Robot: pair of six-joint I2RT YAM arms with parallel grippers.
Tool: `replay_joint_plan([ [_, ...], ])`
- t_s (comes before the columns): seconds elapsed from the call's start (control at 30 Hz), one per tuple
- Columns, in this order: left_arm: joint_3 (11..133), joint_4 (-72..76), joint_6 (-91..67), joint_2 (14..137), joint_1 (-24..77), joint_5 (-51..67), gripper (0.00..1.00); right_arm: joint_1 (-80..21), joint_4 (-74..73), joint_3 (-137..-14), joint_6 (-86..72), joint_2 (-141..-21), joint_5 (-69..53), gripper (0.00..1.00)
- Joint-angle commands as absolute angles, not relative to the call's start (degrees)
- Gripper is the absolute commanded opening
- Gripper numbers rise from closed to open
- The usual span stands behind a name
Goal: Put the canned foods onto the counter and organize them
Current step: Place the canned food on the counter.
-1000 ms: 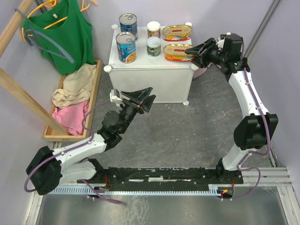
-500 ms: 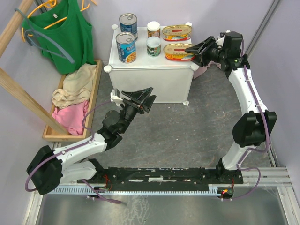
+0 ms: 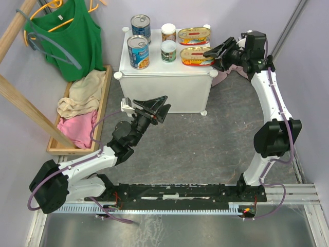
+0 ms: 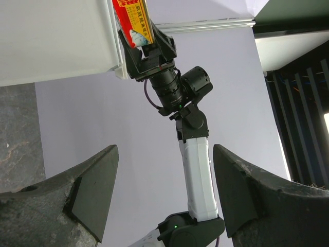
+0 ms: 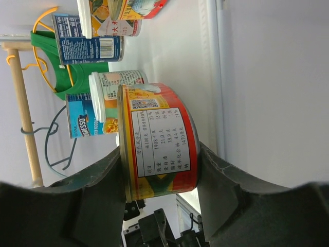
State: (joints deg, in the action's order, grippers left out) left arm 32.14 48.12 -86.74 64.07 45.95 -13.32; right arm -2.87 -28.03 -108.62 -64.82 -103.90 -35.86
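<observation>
- The worktop [image 3: 154, 69], the flat top of a white cabinet, carries all six cans.
- The back tall can [image 3: 140, 24] and the front tall can [image 3: 138, 51], both with blue labels, stand upright along the worktop's left side.
- The back small can [image 3: 168, 32] and the front small can [image 3: 168, 50] stand down the middle of the worktop.
- The back oval tin [image 3: 194, 36] and the front oval tin [image 3: 195, 56] lie flat on the worktop's right side, the front one reaching its right edge.
- The right gripper [image 3: 211, 53] is at the worktop's right edge. It is partly open, with one finger on each side of the front oval tin. I cannot tell whether the fingers press on the tin.
- The left gripper [image 3: 167, 102] hangs in front of the worktop, about level with it, spread wide and holding nothing.
- A wooden tray [image 3: 105, 98] of clothes lies to the left of the worktop.
</observation>
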Motion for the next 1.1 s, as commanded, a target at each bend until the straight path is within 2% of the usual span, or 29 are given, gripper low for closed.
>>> replay_joint_plan([
  [0.0, 33.14, 49.92, -85.65, 63.21, 45.50, -12.67, 0.80, -2.63, -28.82, -113.83, -61.75, -104.13, -35.99, 0.61],
  [0.3, 32.79, 50.01, -85.90, 62.94, 45.46, -12.48, 0.80, -2.56, -33.76, -116.71, -57.90, -105.82, -34.14, 0.74],
  [1.07, 32.04, 49.49, -85.74, 61.35, 45.30, -12.54, 0.80, -1.81, -46.76, -125.49, -47.75, -108.54, -27.56, 0.75],
])
